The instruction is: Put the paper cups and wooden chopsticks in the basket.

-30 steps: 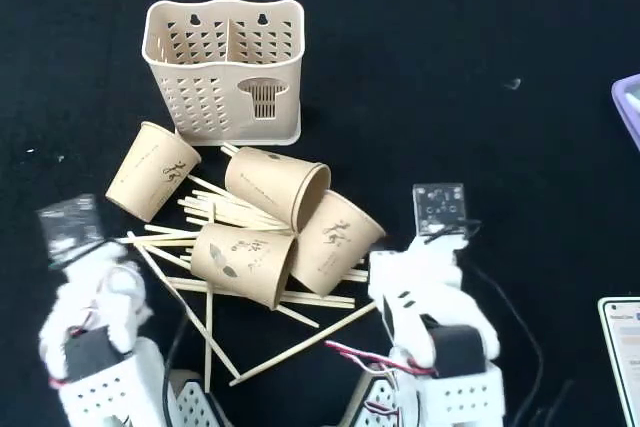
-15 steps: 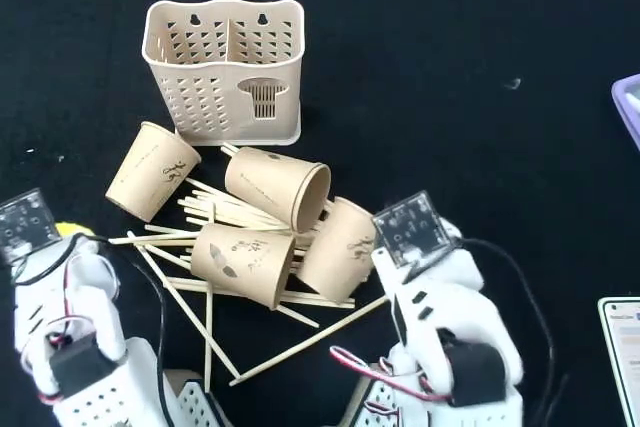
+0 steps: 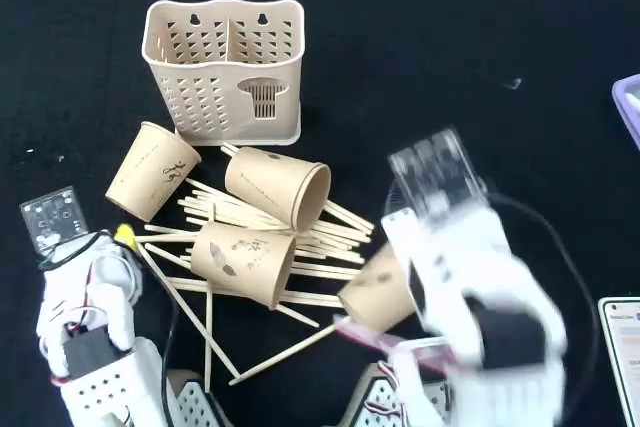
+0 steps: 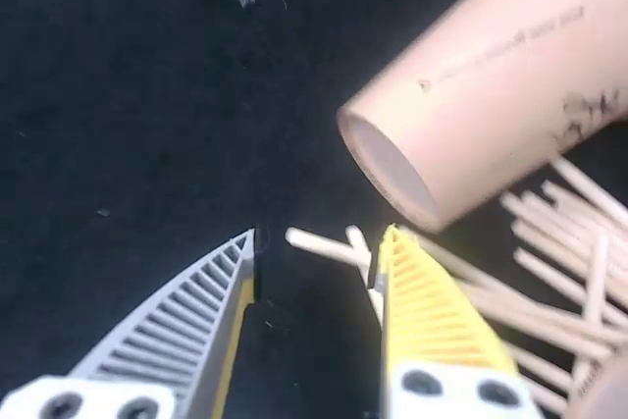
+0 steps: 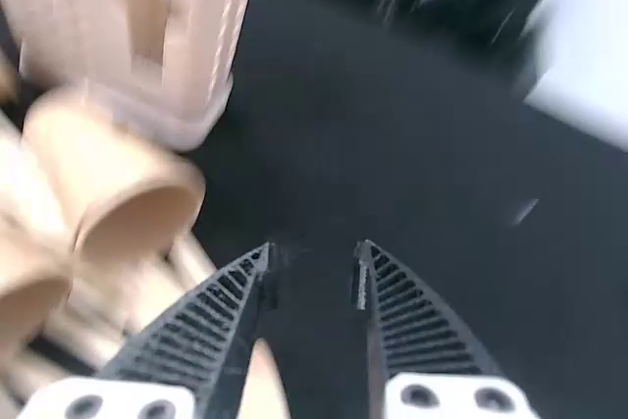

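Note:
The beige slotted basket (image 3: pixel 225 67) stands at the back left. Three paper cups lie on their sides among scattered wooden chopsticks (image 3: pixel 300 237): a left cup (image 3: pixel 152 171), a middle cup (image 3: pixel 278 187) and a front cup (image 3: pixel 243 263). Another cup (image 3: pixel 378 297) lies apart, against my blurred right arm (image 3: pixel 455 257). My right gripper (image 5: pixel 312 252) is open, with bare table between its fingers and the basket (image 5: pixel 147 26) beyond. My left gripper (image 4: pixel 319 237) is open around chopstick ends (image 4: pixel 324 245), close to the left cup (image 4: pixel 481 76).
The table is covered in black cloth (image 3: pixel 480 67). A purple object (image 3: pixel 630 102) sits at the right edge and a white card (image 3: pixel 622 342) at the front right. Free room lies right of the basket.
My right arm has swung up and to the right, now blurred. The cup beside it has slid out of the pile toward the front right. My left gripper has shifted toward the chopsticks.

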{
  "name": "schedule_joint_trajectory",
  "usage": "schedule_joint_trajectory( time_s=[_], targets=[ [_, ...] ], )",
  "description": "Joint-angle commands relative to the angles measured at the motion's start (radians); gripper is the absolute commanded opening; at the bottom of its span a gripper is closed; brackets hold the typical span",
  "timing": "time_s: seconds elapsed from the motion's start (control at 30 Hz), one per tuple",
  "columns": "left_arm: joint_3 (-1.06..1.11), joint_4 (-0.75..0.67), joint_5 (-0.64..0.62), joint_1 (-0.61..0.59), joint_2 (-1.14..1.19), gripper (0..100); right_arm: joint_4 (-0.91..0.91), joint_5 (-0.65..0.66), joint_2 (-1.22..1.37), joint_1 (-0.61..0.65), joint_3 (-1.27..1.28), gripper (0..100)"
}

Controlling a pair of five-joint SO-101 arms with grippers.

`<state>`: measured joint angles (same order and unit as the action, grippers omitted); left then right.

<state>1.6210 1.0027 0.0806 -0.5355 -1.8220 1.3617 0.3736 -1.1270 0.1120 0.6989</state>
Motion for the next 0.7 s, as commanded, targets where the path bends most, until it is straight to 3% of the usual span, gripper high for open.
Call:
schedule_joint_trajectory(
  time_s=[0.0,0.27,0.43,0.67],
  targets=[
    [-0.005,0.002,-0.003,0.042,-0.002,20,0.06,-0.009,0.277,-0.012,-0.081,13.8],
    [-0.004,0.003,-0.003,0.05,-0.002,20,0.221,0.104,0.403,-0.017,-0.073,14.5],
    [-0.004,0.003,-0.002,0.05,-0.002,20,0.407,0.176,0.401,-0.028,-0.139,26.2],
    [-0.004,0.005,-0.002,0.048,-0.002,20,0.402,0.23,0.461,-0.256,-0.14,22.1]
  ],
)
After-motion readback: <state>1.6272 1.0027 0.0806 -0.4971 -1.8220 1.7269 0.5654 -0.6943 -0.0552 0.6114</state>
